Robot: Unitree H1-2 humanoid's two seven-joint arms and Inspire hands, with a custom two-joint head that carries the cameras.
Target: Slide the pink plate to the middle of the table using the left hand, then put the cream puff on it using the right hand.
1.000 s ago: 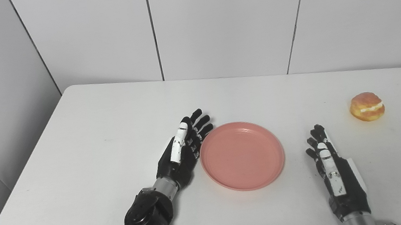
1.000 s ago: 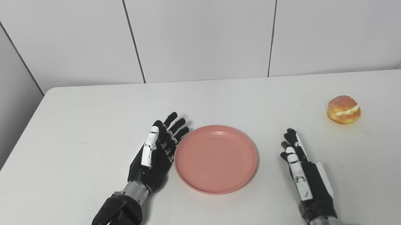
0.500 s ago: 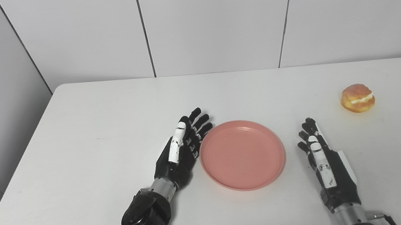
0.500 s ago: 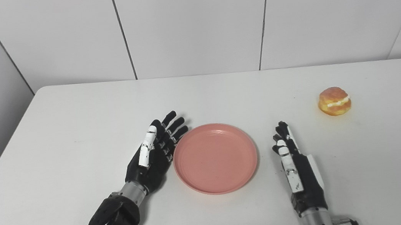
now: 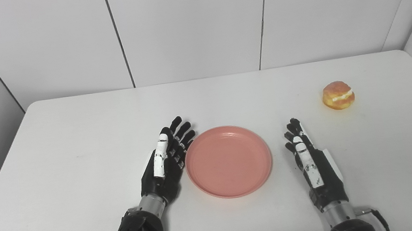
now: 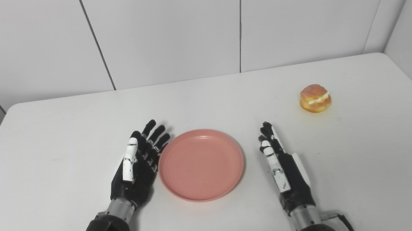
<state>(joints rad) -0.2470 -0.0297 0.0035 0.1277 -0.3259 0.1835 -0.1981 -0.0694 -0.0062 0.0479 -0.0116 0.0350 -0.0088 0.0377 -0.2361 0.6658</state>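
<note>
Both empty, spread hands [image 5: 166,162] [image 5: 311,159] rest on a white table [image 5: 75,148] before panelled walls [image 5: 186,22].

A white table [image 5: 72,125] with rounded far corners fills the view. White panelled walls [image 5: 186,22] with dark seams stand behind its far edge.

Two side-by-side head cameras look down on the same table [image 5: 71,121].
</note>
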